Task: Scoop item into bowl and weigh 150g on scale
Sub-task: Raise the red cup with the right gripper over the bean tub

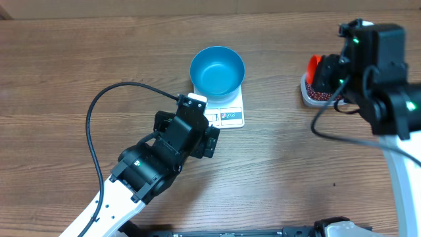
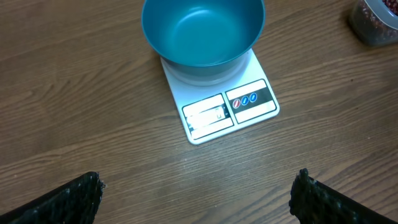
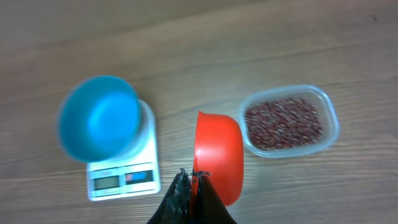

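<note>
The blue bowl (image 1: 217, 70) stands empty on the white scale (image 1: 230, 116) at mid-table. My left gripper (image 1: 191, 129) hovers just in front of the scale, its fingers (image 2: 74, 200) spread wide open with only bare wood between them. The bowl (image 2: 202, 31) and scale (image 2: 231, 107) lie ahead of it. My right gripper (image 3: 191, 176) is shut on the rim of a red scoop (image 3: 219, 155). It hangs beside a clear tub (image 3: 329, 118) of red-brown beans (image 3: 283, 121) at the right. From above, the right gripper (image 1: 327, 74) partly covers the tub (image 1: 309, 94) and scoop (image 1: 314, 64).
A black cable (image 1: 99, 112) loops from the left arm over the table's left half. The right arm's body (image 1: 385, 72) stands over the far right edge. The tub's corner (image 2: 373, 22) shows at the upper right of the left wrist view.
</note>
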Tool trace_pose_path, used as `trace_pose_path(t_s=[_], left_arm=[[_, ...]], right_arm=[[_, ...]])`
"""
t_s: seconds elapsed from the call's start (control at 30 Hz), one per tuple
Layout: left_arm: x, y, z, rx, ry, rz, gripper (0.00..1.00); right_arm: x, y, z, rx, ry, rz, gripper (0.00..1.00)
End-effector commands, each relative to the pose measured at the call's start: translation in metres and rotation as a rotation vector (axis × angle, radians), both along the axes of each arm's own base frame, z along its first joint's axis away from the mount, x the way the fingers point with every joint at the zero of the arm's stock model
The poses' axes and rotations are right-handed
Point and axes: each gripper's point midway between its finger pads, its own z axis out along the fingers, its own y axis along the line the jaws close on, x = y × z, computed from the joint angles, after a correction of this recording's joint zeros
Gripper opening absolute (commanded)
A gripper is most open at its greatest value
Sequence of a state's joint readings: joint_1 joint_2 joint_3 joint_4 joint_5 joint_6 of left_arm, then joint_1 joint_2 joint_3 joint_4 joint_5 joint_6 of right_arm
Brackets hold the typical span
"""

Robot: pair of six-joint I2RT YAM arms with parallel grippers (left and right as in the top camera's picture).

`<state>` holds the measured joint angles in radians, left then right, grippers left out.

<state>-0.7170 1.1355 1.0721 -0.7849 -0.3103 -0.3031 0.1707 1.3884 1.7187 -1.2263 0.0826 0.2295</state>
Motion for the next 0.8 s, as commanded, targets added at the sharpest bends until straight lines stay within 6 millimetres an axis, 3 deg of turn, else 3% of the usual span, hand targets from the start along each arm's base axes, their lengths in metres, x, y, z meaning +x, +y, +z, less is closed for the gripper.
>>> trace_pose_path(t_s=[0.0,0.17,0.47,0.77], left_arm=[[0.003,0.003,-0.004,0.014,0.005,0.007,0.99],[0.003,0.003,-0.004,0.014,0.005,0.007,0.99],[0.003,0.003,-0.004,0.014,0.005,0.007,0.99],[0.003,0.003,-0.004,0.014,0.005,0.007,0.99]], right_arm=[[0.016,-0.018,-0.008,-0.105,0.018,-0.062,0.04],[0.033,-0.042,-0.028,-0.240,0.061,-0.161,0.04],[0.048,-0.066,-0.050,-0.390,0.117,-0.249,0.04],[0.068,-0.072,-0.082,-0.439,0.177,-0.270,0.04]])
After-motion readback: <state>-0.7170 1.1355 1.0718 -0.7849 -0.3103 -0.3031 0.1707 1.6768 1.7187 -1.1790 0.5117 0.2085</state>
